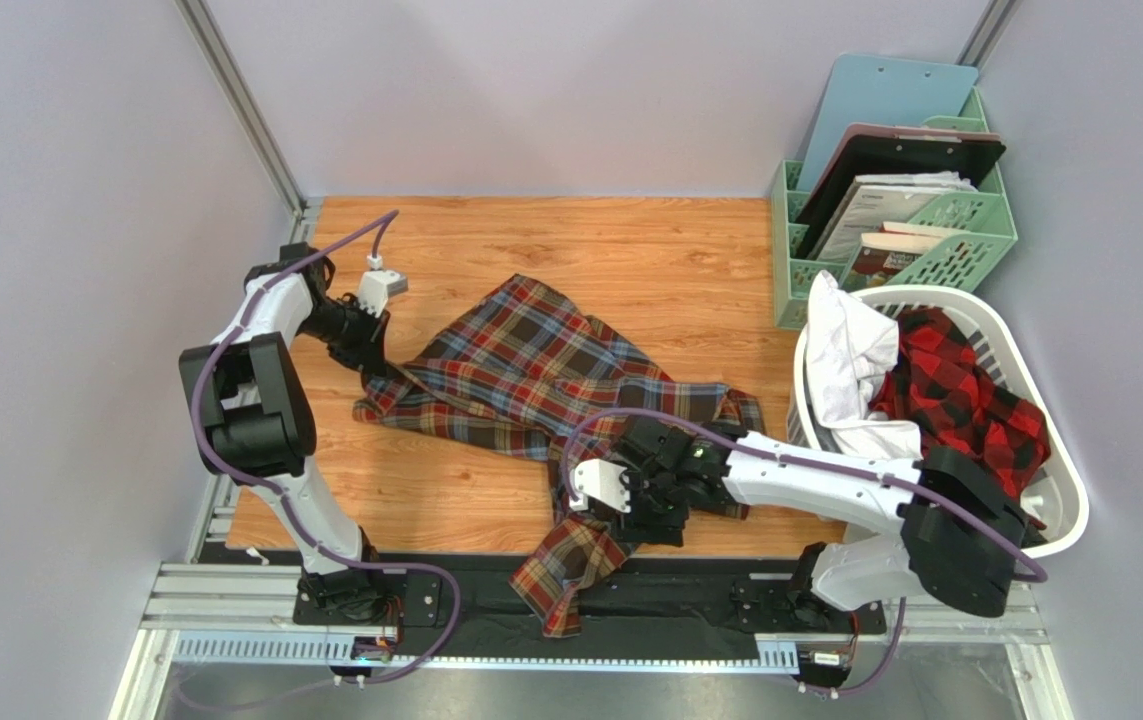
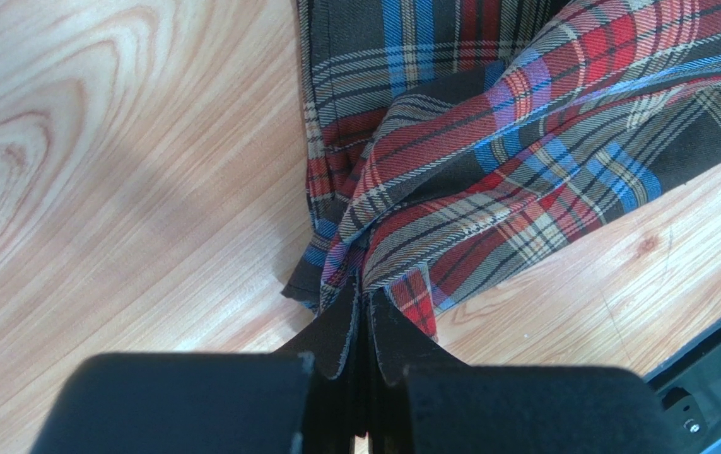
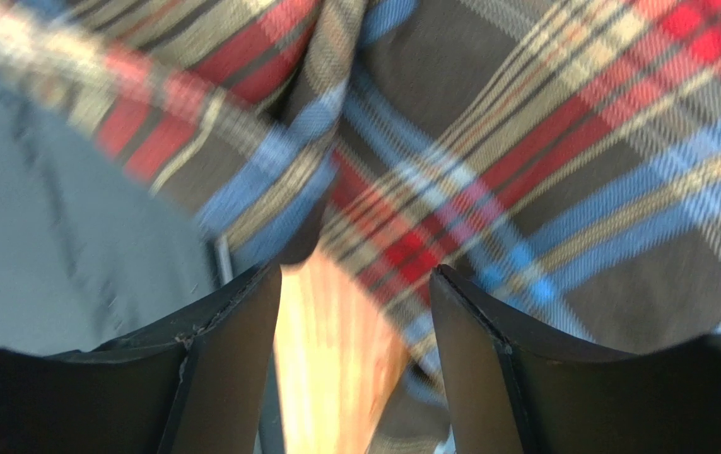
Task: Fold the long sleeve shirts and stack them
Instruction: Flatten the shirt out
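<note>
Pinching shirt (image 2: 525, 142) — left fingers (image 2: 336, 339), wrist view

woven plaid shirt (image 1: 532, 368), matt wood-grain table (image 1: 652, 255)

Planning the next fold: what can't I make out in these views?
- Top view: red-and-black shirt mostly buried in the basket, partly under the white cloth.
- Right wrist view: tartan shirt blurred; which part, unclear.
- Left wrist view: left gripper hides the pinched tartan shirt edge.
</note>
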Controlling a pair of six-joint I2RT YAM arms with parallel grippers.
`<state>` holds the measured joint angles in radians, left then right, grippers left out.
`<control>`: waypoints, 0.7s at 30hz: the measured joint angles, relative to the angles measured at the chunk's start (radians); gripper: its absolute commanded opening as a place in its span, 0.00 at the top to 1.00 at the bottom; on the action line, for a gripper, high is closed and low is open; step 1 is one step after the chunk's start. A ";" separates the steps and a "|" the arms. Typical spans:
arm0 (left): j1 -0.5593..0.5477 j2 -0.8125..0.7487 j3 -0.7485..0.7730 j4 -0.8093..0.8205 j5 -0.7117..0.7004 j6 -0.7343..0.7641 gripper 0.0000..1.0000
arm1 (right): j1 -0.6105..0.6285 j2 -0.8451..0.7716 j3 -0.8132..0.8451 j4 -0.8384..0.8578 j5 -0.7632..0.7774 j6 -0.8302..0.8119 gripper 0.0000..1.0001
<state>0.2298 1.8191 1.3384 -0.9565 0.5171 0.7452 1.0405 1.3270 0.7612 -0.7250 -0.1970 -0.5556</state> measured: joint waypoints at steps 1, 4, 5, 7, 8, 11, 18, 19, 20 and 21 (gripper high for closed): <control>0.000 0.000 0.000 -0.002 0.000 0.000 1.00 | 0.003 0.018 0.000 0.020 0.006 -0.002 0.38; 0.000 0.000 0.000 -0.004 0.000 0.000 1.00 | 0.011 0.071 0.000 0.065 0.017 -0.011 0.38; 0.000 0.000 0.000 -0.004 0.000 0.001 1.00 | 0.013 0.090 0.000 0.077 0.019 -0.015 0.38; 0.000 0.000 0.000 -0.005 0.000 0.001 1.00 | 0.015 0.119 -0.003 0.097 0.024 -0.024 0.44; 0.000 0.000 0.000 -0.005 0.001 0.001 1.00 | 0.016 0.130 -0.005 0.108 0.030 -0.034 0.48; 0.000 0.000 0.000 -0.005 0.002 0.001 1.00 | 0.015 0.133 -0.005 0.123 0.027 -0.042 0.65; 0.000 0.000 0.000 -0.005 0.002 0.002 1.00 | -0.003 0.152 0.018 0.113 0.023 -0.073 1.00; 0.000 -0.001 0.000 -0.005 0.002 0.002 1.00 | -0.011 0.151 0.020 0.107 0.023 -0.075 1.00; 0.001 -0.003 0.000 -0.005 0.002 0.003 1.00 | -0.024 0.146 0.021 0.093 0.024 -0.076 1.00; 0.002 -0.008 0.000 -0.005 0.002 0.003 1.00 | -0.041 0.136 0.024 0.073 0.025 -0.078 1.00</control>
<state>0.2317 1.8114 1.3384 -0.9615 0.5194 0.7479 0.9997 1.4628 0.7856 -0.6521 -0.1722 -0.6334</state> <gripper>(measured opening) 0.006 0.008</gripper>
